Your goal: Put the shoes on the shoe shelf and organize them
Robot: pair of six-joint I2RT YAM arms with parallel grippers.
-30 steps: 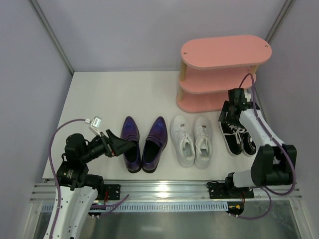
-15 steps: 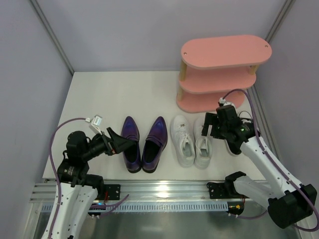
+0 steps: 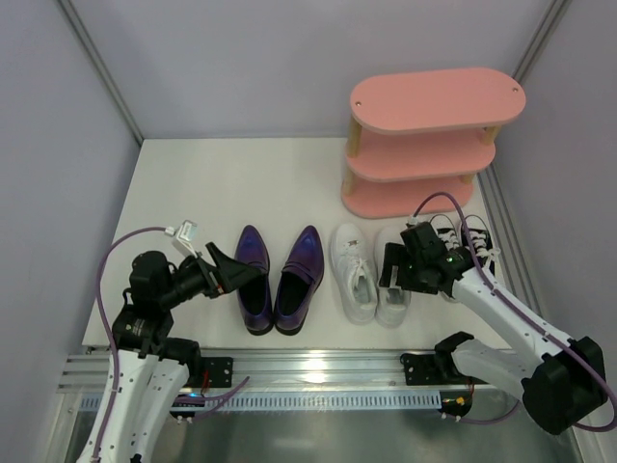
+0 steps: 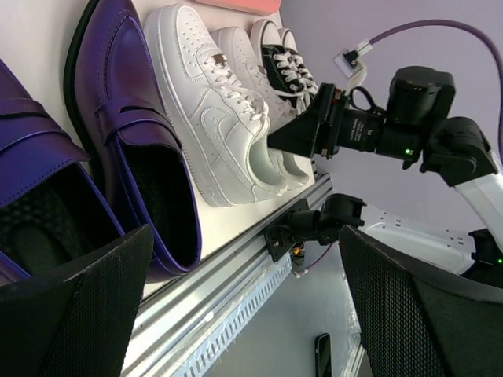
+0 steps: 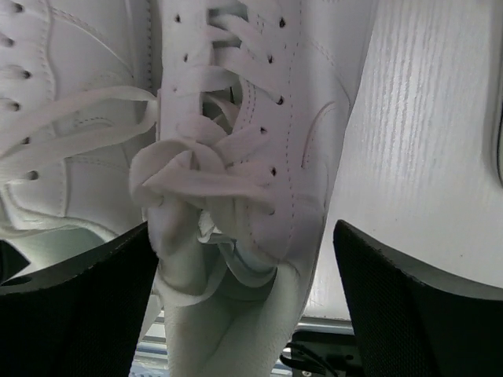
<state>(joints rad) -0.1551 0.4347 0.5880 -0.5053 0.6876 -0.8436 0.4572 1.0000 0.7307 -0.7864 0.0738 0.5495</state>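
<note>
Three pairs of shoes stand in a row on the table. The purple loafers (image 3: 254, 280) are at left, the white sneakers (image 3: 353, 272) in the middle and the black sneakers (image 3: 465, 236) at right. Behind them stands the pink shoe shelf (image 3: 434, 101), with nothing on its boards. My right gripper (image 3: 393, 268) hangs open over the right white sneaker (image 5: 251, 157), one finger on each side of its heel end. My left gripper (image 3: 231, 273) is open and holds nothing. It hovers at the left loafer, and its wrist view looks along the loafers (image 4: 134, 133) and white sneakers (image 4: 220, 118).
White table (image 3: 193, 183) with grey walls on three sides. A metal rail (image 3: 318, 367) runs along the near edge. The shelf stands at the back right against the wall. The right arm (image 4: 385, 126) reaches over the sneakers.
My right gripper has swung left, from the black sneakers by the shelf to above the right white sneaker. The left arm has barely moved.
</note>
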